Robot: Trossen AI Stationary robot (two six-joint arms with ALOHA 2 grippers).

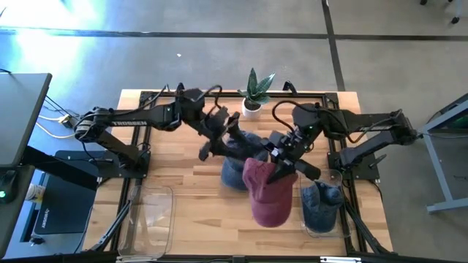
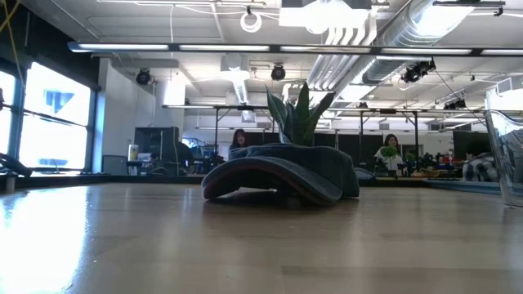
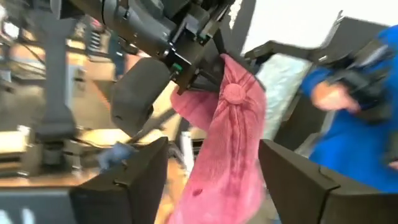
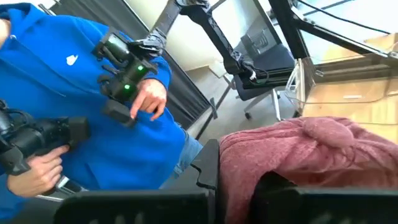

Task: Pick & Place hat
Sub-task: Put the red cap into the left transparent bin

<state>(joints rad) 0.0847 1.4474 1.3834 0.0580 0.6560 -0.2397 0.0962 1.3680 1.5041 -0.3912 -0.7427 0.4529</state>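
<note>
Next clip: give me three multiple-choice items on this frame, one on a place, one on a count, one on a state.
1. Where is the plant?
A. table's far edge
B. in the left bin
C. on the floor

2. How many hats show in the high view?
A. one
B. three
C. five

3. What holds the red hat?
A. left claw
B. right claw
C. nothing

Key: 1 A, its pot stands at the table's back edge. 2 B, red hat, blue hat, and one in the right bin. 3 B, the right claw is shut on it; the left claw is open.
</note>
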